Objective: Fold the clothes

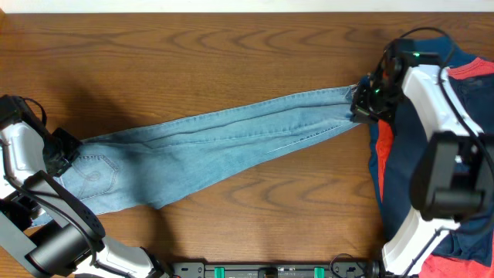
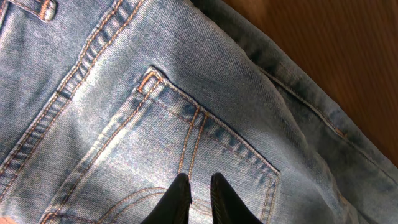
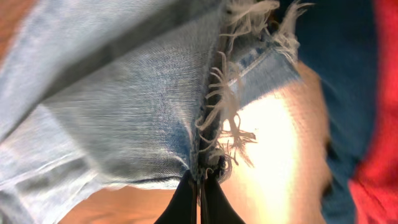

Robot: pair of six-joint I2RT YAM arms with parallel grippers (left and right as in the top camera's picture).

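Observation:
The light-blue jeans point(image 1: 224, 143) lie stretched out across the wooden table, waist at the left and leg hems at the right. My left gripper point(image 1: 69, 154) sits on the waist end. In the left wrist view its fingers point(image 2: 199, 186) stand nearly together on the stitched back pocket point(image 2: 186, 137), with nothing between them. My right gripper point(image 1: 359, 108) is at the far leg ends. In the right wrist view it point(image 3: 200, 180) is shut on the frayed hem point(image 3: 224, 99), which it holds just above the table.
A heap of dark navy garments point(image 1: 386, 177) with a red-orange shirt point(image 1: 471, 69) lies under my right arm at the table's right edge. The arms' black base bar point(image 1: 270, 270) runs along the near edge. Bare wood point(image 1: 231, 46) lies behind the jeans.

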